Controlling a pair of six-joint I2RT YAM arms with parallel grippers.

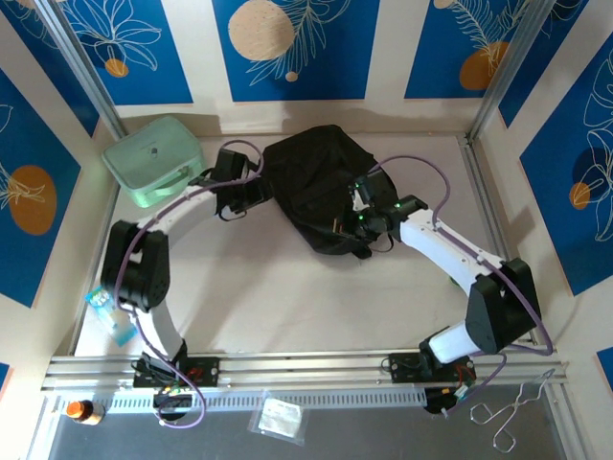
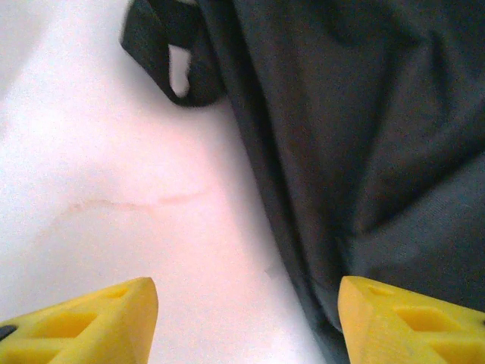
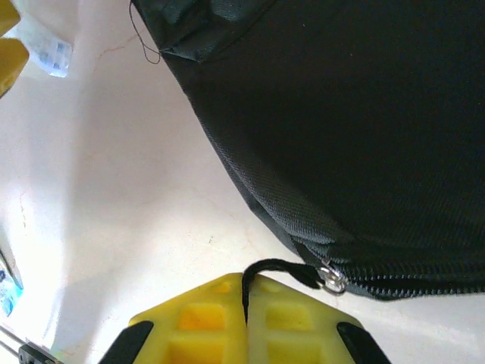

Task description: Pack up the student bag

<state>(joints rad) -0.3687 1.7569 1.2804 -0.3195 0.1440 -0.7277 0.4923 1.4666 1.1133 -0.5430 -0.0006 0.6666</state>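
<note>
The student bag (image 1: 316,182), a black fabric backpack, lies crumpled at the middle back of the table. My right gripper (image 3: 245,292) is shut on the black zip pull cord (image 3: 276,267) at the bag's near edge; the cord runs to a metal ring (image 3: 331,279) on the zip. In the top view that gripper (image 1: 356,222) sits at the bag's lower right. My left gripper (image 2: 250,307) is open over bare table at the bag's left edge (image 2: 356,152), with nothing between its fingers. A black strap loop (image 2: 163,45) lies ahead of it. From above, the left gripper (image 1: 251,196) is beside the bag.
A mint-green hard case (image 1: 153,158) stands at the back left. A blue packet (image 1: 110,311) lies at the left edge. In front of the rail lie a small plastic bag (image 1: 281,417), an orange bottle (image 1: 81,412) and metal tongs (image 1: 517,412).
</note>
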